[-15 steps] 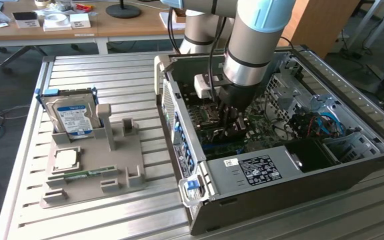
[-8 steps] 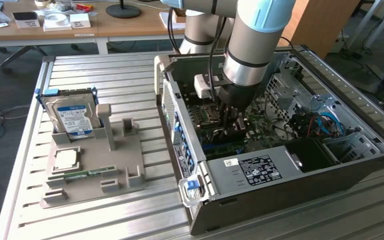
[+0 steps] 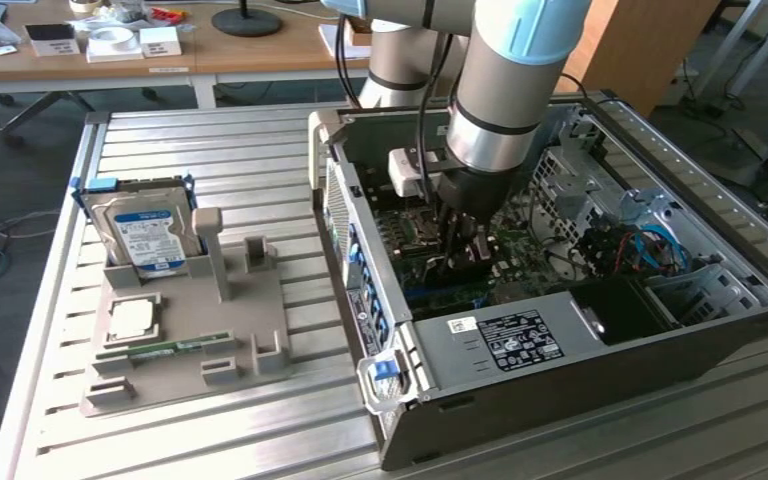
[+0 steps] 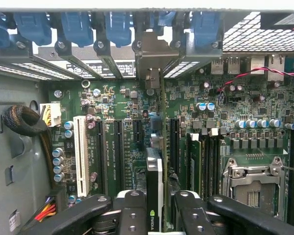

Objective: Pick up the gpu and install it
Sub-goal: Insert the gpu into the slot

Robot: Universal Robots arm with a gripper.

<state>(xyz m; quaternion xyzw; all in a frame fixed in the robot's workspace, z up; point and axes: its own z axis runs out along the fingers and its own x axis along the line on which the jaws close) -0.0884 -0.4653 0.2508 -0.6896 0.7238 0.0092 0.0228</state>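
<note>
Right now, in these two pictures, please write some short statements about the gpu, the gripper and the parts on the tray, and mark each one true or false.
1. The gripper is inside the open computer case, above the motherboard. True.
2. The gpu lies on the grey tray outside the case. False: it stands on edge between the gripper's fingers, over the motherboard's slots.
3. The blue-labelled hard drive stands upright in the tray. True.
4. The computer case is closed with a side panel. False: its side is open and the inside is visible.
5. A small green memory stick lies on the tray. True.
</note>
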